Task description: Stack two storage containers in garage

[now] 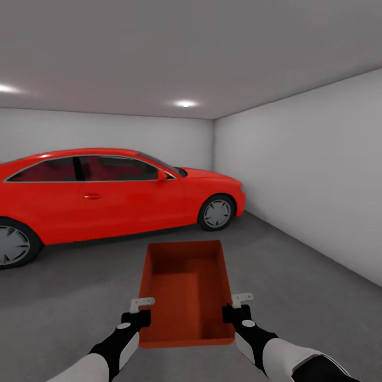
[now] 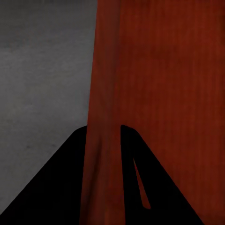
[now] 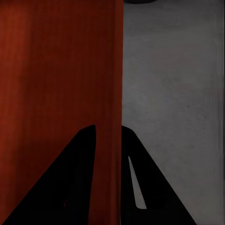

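One orange-red storage container [image 1: 185, 286] is held level in front of me over the garage's dark grey floor [image 1: 302, 286], its open ribbed inside facing up. My left gripper [image 1: 139, 313] is shut on its left side wall near the front corner. My right gripper [image 1: 236, 310] is shut on the right side wall opposite. In the left wrist view the thin wall [image 2: 105, 93] runs between the dark fingers of the left gripper [image 2: 104, 129]. The right wrist view shows the other wall [image 3: 115, 84] pinched the same way by the right gripper [image 3: 108, 127].
A bright red car [image 1: 106, 196] stands across the left and middle, just beyond the container's far end. A plain white-grey wall [image 1: 318, 175] runs along the right. Open grey floor lies between the car's front wheel [image 1: 217, 212] and that wall.
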Controlling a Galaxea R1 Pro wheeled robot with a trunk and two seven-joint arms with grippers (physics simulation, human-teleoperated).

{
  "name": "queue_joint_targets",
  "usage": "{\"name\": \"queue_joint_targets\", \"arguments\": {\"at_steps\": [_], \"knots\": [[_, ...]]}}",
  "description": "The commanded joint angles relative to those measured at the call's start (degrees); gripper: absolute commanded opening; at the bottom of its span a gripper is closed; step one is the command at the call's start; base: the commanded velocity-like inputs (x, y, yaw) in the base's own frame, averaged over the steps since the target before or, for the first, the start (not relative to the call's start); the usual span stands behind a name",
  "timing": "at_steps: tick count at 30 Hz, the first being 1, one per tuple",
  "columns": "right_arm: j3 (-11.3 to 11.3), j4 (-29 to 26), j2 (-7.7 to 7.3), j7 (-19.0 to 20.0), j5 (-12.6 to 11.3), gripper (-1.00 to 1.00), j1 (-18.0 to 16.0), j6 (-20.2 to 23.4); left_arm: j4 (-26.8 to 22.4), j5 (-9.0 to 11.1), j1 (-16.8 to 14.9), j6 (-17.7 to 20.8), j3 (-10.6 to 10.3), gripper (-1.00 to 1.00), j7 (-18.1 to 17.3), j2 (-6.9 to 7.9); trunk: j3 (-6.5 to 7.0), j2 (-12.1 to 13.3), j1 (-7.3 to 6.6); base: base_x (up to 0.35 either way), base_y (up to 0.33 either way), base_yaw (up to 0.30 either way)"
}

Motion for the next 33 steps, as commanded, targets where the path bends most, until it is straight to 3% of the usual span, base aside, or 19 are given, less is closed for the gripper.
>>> {"name": "queue_joint_targets", "arguments": {"at_steps": [1,33], "knots": [[-2.06,-0.14,0.05,-0.19,0.23,-1.00,-0.10,-2.02,0.20,0.67,0.00,-0.23,0.26,-1.00,1.64,0.59,-0.10,-0.08,0.05,0.319,0.174,-0.281],[-2.06,-0.14,0.05,-0.19,0.23,-1.00,-0.10,-2.02,0.20,0.59,0.00,-0.24,0.26,-1.00,1.64,0.59,-0.10,-0.08,0.05,0.319,0.174,-0.281]]}}
